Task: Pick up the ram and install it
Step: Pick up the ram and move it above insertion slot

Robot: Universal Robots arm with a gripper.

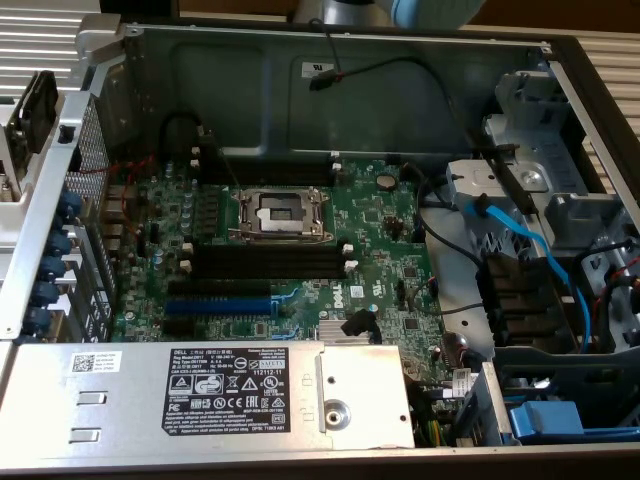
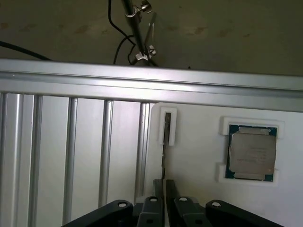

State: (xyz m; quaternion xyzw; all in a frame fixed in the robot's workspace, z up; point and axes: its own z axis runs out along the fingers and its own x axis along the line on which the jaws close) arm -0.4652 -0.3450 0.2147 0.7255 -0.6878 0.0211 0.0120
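In the wrist view the ram stands on edge in a white holder on a pale board, and I see it as a thin dark strip. My gripper sits over the strip's near end, in line with it. Its two black fingers are pressed close together with only a slit between them. I cannot tell whether they touch the ram. In the exterior view the open computer case shows the green motherboard with black memory slots with white end clips beside the processor socket.
A processor chip lies in a second white holder beside the ram. An aluminium rail crosses above the board. In the case are a blue slot, a grey power supply, blue cables and a drive cage at the exterior view's right.
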